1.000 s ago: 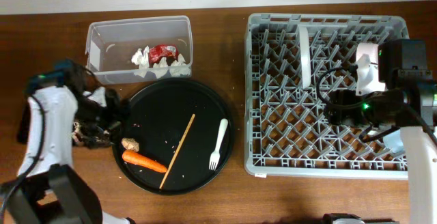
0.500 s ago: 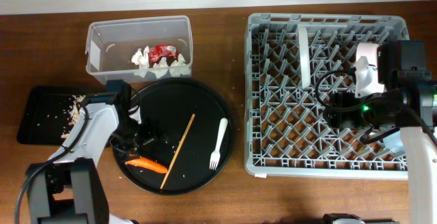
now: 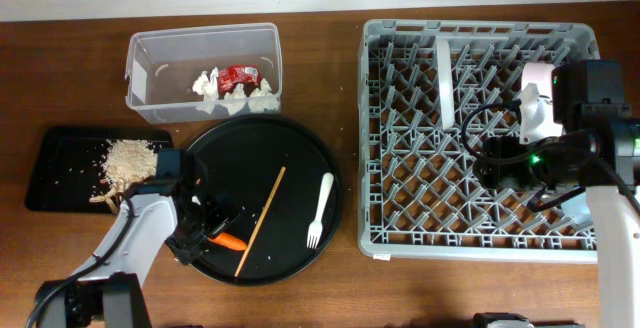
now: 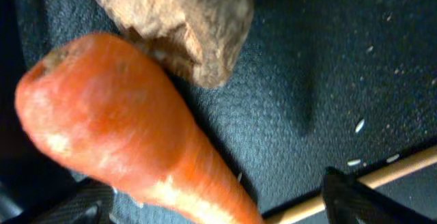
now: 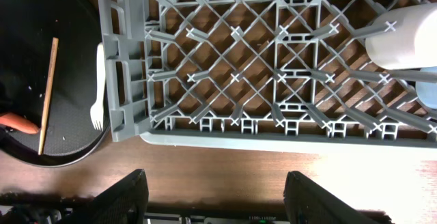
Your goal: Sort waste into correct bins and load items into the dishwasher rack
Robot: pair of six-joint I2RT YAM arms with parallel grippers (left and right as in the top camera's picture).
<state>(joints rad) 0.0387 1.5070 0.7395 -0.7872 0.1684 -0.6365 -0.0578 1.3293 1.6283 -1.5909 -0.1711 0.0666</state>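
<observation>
My left gripper [image 3: 212,232] is open low over the large round black tray [image 3: 290,148]. Its fingers straddle the middle of the orange carrot [image 4: 136,135], which also shows in the overhead view [image 3: 232,240]. A brownish food scrap [image 4: 181,19] lies against the carrot. The wooden chopstick [image 3: 262,218] and white fork [image 3: 320,208] lie on the same tray. Beige grains [image 3: 127,156] sit piled in the shallow black tray [image 3: 55,178]. White napkins [image 3: 208,83] and the red wrapper [image 3: 238,75] lie in the clear tub [image 3: 160,48]. My right gripper [image 5: 225,197] is open and empty above the grey rack [image 3: 400,218].
In the rack a white dish [image 3: 447,78] stands on edge. A white cup [image 5: 403,33] and a light blue cup [image 5: 429,91] sit at its right side, under my right arm. Bare wooden table [image 5: 239,159] runs along the rack's front edge.
My left arm came down over the carrot. The grain pile now shows uncovered. The right arm has not moved.
</observation>
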